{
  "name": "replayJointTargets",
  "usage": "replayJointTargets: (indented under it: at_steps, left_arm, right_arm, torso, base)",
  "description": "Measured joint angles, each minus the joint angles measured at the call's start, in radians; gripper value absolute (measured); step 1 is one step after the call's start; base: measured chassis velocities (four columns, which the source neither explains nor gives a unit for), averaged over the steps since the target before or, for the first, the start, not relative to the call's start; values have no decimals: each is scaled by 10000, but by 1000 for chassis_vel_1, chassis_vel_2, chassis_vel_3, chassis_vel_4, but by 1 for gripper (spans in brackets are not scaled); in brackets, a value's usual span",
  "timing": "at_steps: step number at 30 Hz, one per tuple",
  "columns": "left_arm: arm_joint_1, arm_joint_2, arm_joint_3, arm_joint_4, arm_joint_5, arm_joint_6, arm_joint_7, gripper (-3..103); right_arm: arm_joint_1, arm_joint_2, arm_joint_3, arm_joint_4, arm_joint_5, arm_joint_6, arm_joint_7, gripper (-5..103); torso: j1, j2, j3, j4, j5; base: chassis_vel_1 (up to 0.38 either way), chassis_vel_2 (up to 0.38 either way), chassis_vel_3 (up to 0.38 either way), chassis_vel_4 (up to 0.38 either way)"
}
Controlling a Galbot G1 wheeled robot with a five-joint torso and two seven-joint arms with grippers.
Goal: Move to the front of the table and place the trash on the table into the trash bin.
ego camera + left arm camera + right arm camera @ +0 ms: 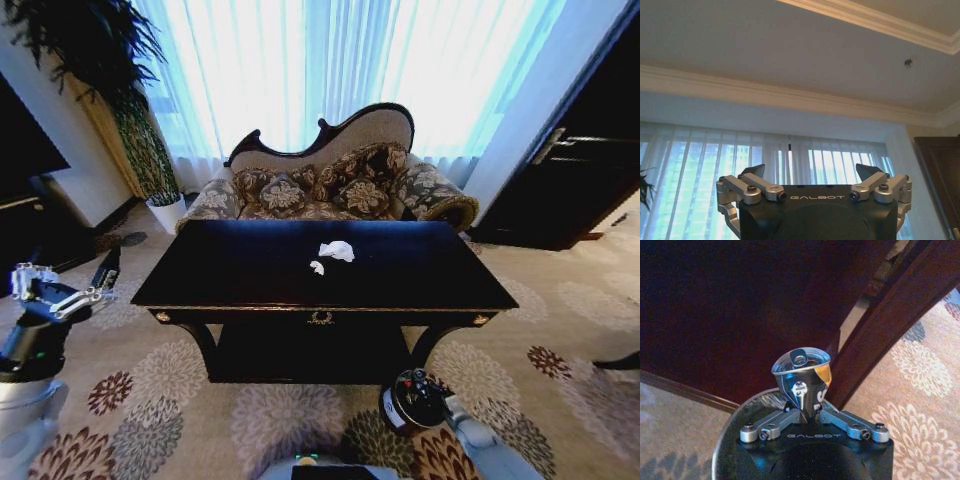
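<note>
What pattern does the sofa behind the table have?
The sofa has a dark floral pattern with pale flowers, best in the head view.

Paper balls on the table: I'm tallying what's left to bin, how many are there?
2. A larger paper ball lies near the middle of the table; a smaller one sits just in front of it, toward the robot.

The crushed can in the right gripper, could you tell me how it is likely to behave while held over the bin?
The can looks dented and squashed, so it is probably thin, light and easy to deform further. The right gripper pinches it at its narrow lower end, so it might pivot or slip. Its shiny skin suggests modest grip; over the trash bin, a slip should matter little.
</note>
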Motion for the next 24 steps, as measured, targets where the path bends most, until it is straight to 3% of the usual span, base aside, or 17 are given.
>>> replayJointTargets:
  at_steps: [13, 16, 18, 22, 24]
  left_arm:
    - [-49, -5, 194, 142, 227, -17, 4, 100]
    - [-13, 9, 155, 86, 206, -36, 7, 100]
    - [0, 9, 136, 73, 183, -50, 8, 100]
    - [89, 0, 53, 16, 106, -139, 36, 100]
    - [102, -3, 37, -15, 77, -147, 42, 100]
  right_arm:
    - [315, 384, 249, -1054, -619, -308, -15, 0]
    - [248, 385, 324, -1015, -627, -340, -18, 17]
    - [212, 381, 343, -953, -627, -341, -19, 17]
    - [63, 318, 396, -648, -617, -341, -19, 38]
    - [17, 299, 401, -571, -614, -341, -19, 38]
  torso:
    - [1, 0, 0, 0, 4]
    - [0, 0, 0, 0, 3]
    - [0, 0, 0, 0, 4]
    - [0, 0, 0, 0, 3]
    - [0, 0, 0, 1, 3]
  base:
    - [0, 0, 0, 0]
    - [0, 0, 0, 0]
    - [0, 0, 0, 0]
    - [0, 0, 0, 0]
    - [0, 0, 0, 0]
